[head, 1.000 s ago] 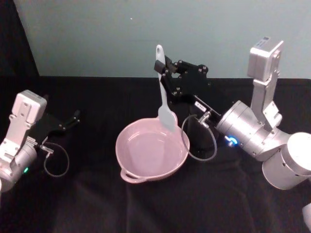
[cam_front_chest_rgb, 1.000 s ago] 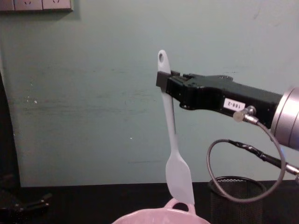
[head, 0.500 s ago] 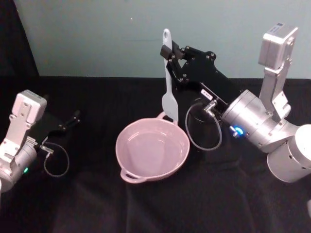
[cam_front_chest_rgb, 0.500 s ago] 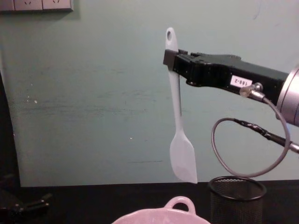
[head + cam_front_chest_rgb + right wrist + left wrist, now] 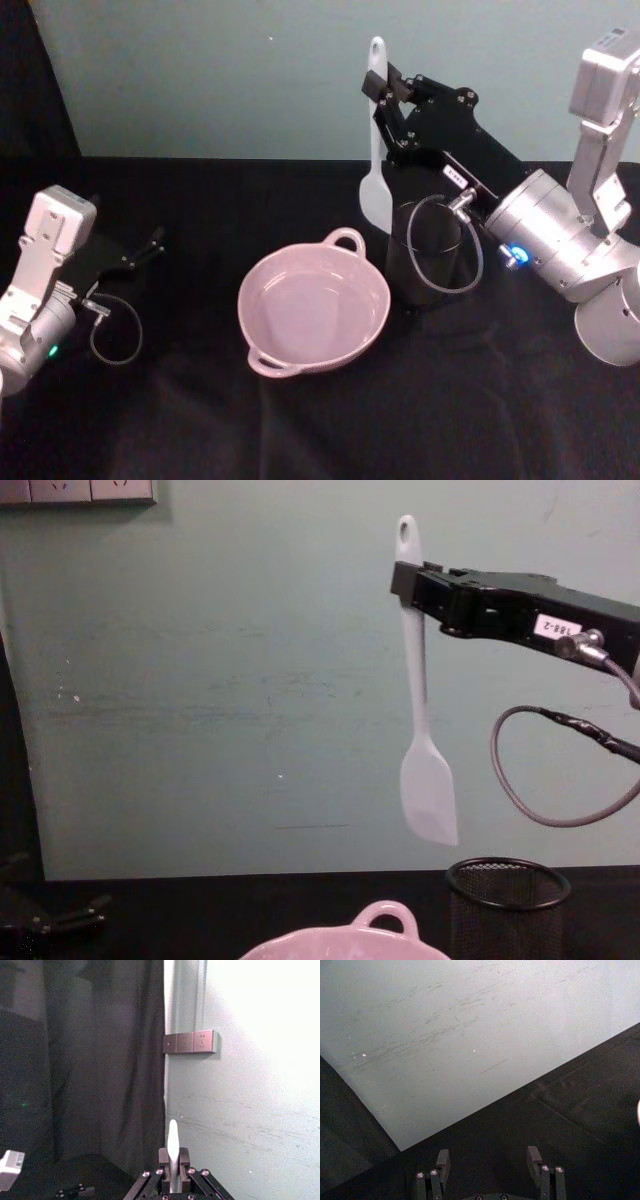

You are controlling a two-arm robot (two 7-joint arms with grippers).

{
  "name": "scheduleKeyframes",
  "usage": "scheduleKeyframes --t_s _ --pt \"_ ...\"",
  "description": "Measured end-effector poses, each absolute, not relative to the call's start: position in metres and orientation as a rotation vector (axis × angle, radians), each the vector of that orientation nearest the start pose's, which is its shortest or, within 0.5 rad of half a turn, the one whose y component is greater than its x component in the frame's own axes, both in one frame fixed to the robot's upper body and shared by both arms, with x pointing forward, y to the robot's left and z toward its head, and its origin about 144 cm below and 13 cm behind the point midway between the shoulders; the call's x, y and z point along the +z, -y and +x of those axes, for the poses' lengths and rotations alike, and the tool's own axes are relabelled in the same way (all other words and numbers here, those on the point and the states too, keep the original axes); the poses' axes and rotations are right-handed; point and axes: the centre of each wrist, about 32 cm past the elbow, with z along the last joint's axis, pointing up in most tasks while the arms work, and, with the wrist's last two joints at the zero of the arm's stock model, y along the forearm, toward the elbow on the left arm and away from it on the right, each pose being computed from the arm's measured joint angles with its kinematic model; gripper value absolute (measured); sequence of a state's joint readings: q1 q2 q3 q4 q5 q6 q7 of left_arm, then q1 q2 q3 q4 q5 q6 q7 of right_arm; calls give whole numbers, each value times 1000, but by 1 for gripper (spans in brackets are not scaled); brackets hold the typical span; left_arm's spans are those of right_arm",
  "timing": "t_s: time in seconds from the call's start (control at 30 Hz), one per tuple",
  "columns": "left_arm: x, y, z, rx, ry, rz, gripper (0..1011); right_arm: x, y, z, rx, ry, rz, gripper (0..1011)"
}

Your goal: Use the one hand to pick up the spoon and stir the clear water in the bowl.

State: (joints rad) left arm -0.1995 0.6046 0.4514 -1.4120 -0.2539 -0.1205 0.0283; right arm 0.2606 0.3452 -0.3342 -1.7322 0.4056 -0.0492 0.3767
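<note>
Spoon [image 5: 420, 710] hangs blade-down, clamped near its holed handle end by the right gripper [image 5: 404, 582], just left of the black mesh cup [image 5: 507, 908] and beside the pink bowl [image 5: 313, 309]. It looks light and slim, its blade probably a little flexible, so the high pinch suits stirring. The left gripper [image 5: 489, 1164] sits parked, fingers apart, holding nothing.
</note>
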Motion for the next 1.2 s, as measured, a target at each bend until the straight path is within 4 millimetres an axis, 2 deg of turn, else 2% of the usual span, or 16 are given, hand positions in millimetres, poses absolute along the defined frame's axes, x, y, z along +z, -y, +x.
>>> scheduleKeyframes --t_s 0.57,1.2 --pt "1140 -310 489 1248 285 305 1011 1257 232 512 -845 268 187 111" --pt "1140 -310 489 1248 285 304 1011 1236 246 528 -904 257 177 112"
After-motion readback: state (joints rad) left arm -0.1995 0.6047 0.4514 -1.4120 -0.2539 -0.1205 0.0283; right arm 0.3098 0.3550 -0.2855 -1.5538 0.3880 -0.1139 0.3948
